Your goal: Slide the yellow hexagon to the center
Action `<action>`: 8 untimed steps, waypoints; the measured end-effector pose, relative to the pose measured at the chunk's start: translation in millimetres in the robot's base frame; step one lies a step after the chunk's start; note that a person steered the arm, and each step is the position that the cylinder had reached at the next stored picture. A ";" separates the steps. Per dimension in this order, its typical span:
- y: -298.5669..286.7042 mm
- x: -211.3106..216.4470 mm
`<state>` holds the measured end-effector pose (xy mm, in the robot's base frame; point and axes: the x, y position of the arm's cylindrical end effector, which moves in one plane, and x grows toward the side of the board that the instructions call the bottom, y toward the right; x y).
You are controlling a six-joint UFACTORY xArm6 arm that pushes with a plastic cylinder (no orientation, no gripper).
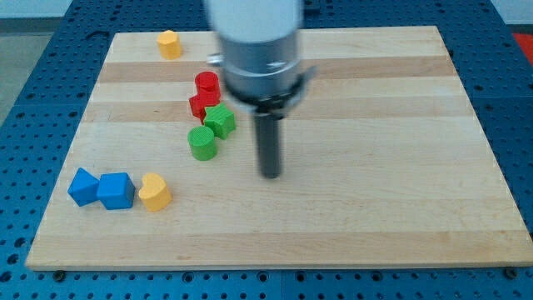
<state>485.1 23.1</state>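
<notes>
Our rod, my tip point(271, 174) bare, holding and touching nothing, near board centre, right of green cylinder point(202, 142) and green star point(221, 120), yellow hexagon point(170, 43) far off at top left, we see yellow heart point(155, 192) beside two blue blocks point(102, 189) at bottom left

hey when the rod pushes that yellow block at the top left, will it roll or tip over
Probably neither: the yellow hexagon looks squat and flat-sided, sitting flat on the wooden board, so it should slide. An off-centre push may turn it. My tip is far from it.
</notes>
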 end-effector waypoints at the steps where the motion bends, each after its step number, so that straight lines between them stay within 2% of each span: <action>1: 57.5 -77.6; 2: 83.3 -166.8; 3: 82.9 -245.9; 4: 51.3 -291.5; 8: 24.6 -293.3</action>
<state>191.8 47.7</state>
